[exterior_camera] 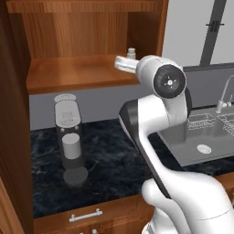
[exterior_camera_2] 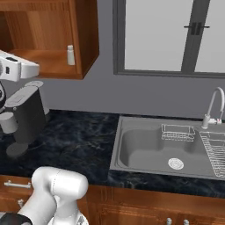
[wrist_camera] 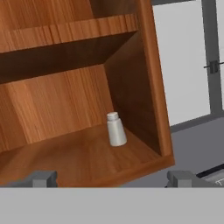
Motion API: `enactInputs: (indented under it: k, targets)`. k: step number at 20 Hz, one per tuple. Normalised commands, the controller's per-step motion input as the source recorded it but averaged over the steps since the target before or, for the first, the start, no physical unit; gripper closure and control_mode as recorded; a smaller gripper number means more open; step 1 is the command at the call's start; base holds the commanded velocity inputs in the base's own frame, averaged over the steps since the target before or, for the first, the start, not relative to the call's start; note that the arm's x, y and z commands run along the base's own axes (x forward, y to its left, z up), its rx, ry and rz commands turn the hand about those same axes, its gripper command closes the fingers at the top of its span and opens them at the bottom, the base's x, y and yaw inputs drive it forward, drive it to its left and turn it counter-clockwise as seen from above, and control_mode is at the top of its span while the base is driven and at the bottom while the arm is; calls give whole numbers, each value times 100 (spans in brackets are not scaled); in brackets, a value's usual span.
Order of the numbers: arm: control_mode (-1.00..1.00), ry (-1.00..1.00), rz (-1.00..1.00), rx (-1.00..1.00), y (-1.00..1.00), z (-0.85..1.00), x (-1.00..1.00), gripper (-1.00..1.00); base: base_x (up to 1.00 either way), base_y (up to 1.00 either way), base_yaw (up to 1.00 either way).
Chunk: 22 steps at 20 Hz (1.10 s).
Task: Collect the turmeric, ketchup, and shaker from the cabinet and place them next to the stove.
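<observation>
Pincer (wrist_camera: 112,178) spread wide, gripping nothing, held just outside the open cabinet (wrist_camera: 144,87). Whitish shaker (wrist_camera: 116,129) stands upright on the lower shelf, near its right wall. Coffee machine (exterior_camera: 68,137) on bench (exterior_camera: 109,169) below.

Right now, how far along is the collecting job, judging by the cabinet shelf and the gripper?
Not done yet: the cabinet stands open, and on its lower shelf just the shaker stands, near the right wall. Whether turmeric and ketchup are already placed cannot be told; no stove is in sight. In hand: nothing; the gripper is open, aimed at the shaker from short of the shelf. Left: grasp the shaker and carry it to the stove.
</observation>
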Motion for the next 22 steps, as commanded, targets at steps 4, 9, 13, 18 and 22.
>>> enactInputs:
  k: [4,9,13,18,22]
  targets:
    - [-100,6,-14,-1,1,1,35,-100,0,0,0]
    - [-100,6,-15,0,0,2,37,-100,0,0,0]
    - [-100,4,-14,0,0,0,35,-100,0,0,0]
    - [-100,1,-11,0,7,0,31,-100,0,0,0]
    - [-100,1,-4,0,11,0,25,-100,0,0,0]
